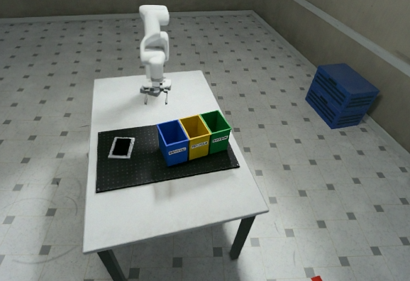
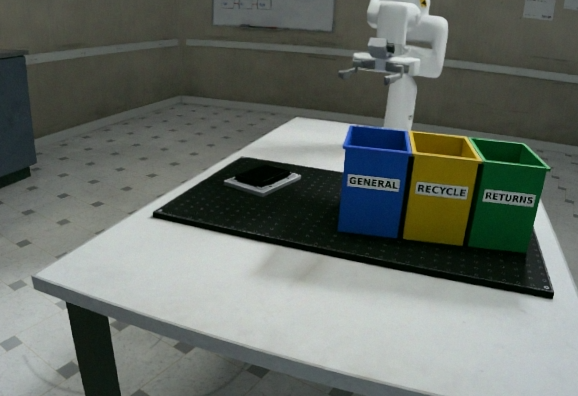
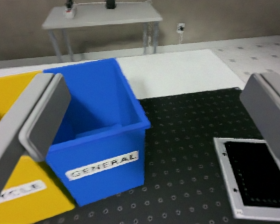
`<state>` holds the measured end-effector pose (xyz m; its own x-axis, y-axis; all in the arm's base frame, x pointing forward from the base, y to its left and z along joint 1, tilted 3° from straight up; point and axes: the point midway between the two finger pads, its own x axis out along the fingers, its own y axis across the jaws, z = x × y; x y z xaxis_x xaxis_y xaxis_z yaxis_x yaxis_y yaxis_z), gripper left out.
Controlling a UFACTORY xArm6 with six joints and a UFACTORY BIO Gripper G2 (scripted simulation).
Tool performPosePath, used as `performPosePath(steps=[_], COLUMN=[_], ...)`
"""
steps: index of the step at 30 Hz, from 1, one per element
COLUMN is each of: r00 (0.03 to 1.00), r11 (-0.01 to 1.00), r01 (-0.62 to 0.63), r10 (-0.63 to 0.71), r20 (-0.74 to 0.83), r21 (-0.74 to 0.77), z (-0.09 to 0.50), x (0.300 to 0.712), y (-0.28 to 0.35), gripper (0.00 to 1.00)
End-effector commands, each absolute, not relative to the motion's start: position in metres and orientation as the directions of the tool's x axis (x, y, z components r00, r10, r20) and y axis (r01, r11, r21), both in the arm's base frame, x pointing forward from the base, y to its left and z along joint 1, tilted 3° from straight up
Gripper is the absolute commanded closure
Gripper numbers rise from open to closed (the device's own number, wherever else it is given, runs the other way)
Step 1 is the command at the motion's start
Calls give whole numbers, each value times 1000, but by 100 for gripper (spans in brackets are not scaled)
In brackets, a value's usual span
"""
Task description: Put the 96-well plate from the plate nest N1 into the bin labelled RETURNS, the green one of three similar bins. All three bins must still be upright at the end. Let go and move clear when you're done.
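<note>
One black 96-well plate (image 1: 122, 147) (image 2: 265, 174) (image 3: 257, 172), undelivered: we found it seated in the pale nest (image 1: 131, 147) (image 2: 263, 194) (image 3: 228, 175), well apart from the blue GENERAL bin (image 1: 176, 152) (image 2: 372, 202) (image 3: 98, 162). Gripper (image 1: 156, 103) (image 2: 364, 77) (image 3: 155, 117): one, raised on the robot's side of the blue bin, jaws parted, holding nothing. Yellow bin (image 1: 198, 148) (image 2: 440, 212) (image 3: 33, 175): one, beside the blue, upright. Green RETURNS bin (image 1: 219, 143) (image 2: 505, 217): one, beyond the yellow from the blue, upright. Done: none of the transfer. Outstanding, by our reckoning: grasp, lift, carry, release, withdrawal.
</note>
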<state>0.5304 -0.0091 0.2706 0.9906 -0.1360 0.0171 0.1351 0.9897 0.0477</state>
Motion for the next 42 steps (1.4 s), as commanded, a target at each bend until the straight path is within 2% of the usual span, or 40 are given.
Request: performPosePath(steps=[1,42], r00=[981,981], r11=[980,980], r01=[193,194], r10=[-195,-195], r20=[19,19], r21=[45,44], z=[266,218], x=[540,595], y=[-32,-202], gripper=[63,63])
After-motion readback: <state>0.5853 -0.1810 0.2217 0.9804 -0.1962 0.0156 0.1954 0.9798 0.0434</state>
